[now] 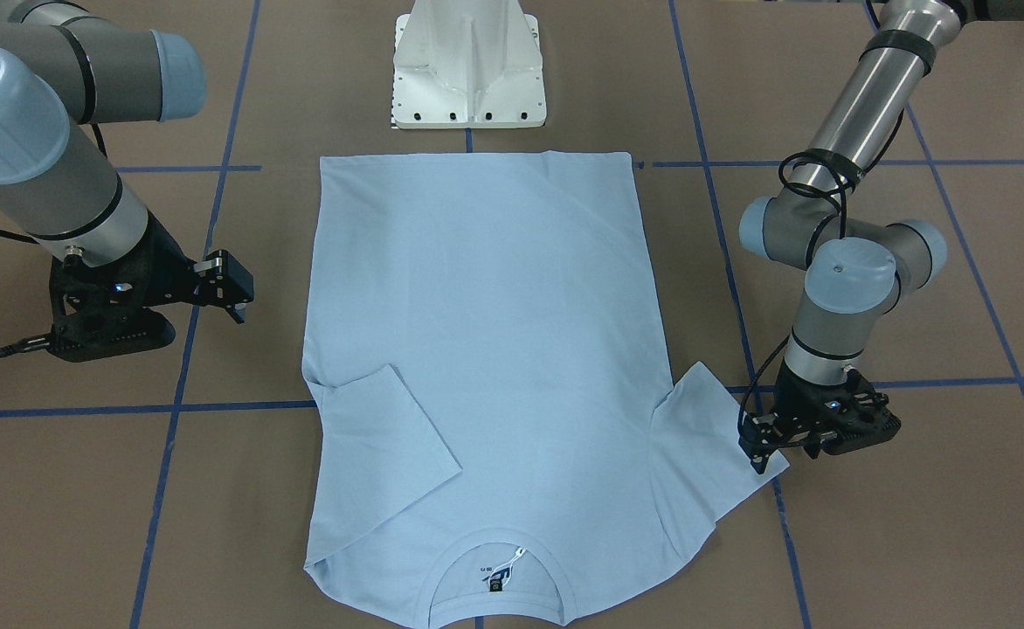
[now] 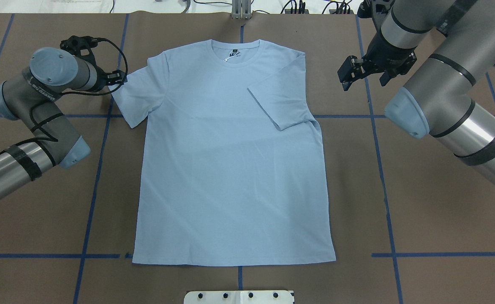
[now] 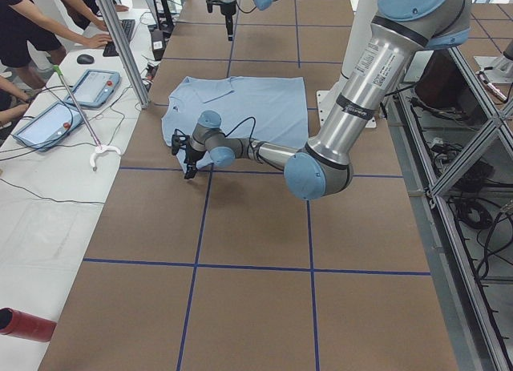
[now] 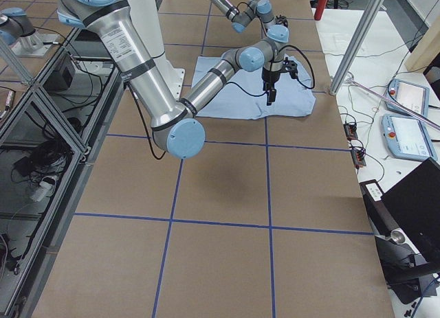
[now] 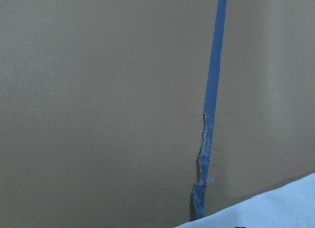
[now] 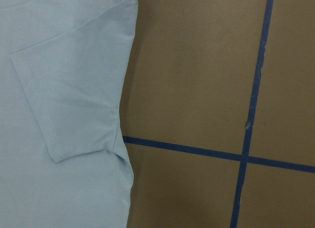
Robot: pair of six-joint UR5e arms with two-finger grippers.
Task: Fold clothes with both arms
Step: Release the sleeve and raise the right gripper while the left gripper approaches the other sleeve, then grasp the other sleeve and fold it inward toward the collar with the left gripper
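The light blue T-shirt point(image 2: 230, 169) lies flat on the brown table, collar point(image 2: 237, 46) at the far side with its black label showing. One sleeve point(image 2: 279, 101) is folded in over the body; the other sleeve point(image 2: 135, 97) is spread out. My left gripper point(image 2: 118, 78) is low at the hem of the spread sleeve point(image 1: 704, 437); it is mostly open; whether it is closing I cannot tell. The left wrist view shows only a corner of cloth point(image 5: 275, 208). My right gripper point(image 2: 349, 78) hangs open and empty above bare table, beside the folded sleeve point(image 6: 64, 100).
The white pedestal base point(image 1: 468, 70) stands just behind the shirt's bottom hem. Blue tape lines point(image 2: 99, 169) grid the table. In the left side view, people's arms point(image 3: 48, 26) work at tablets and a keyboard beyond the table's far edge.
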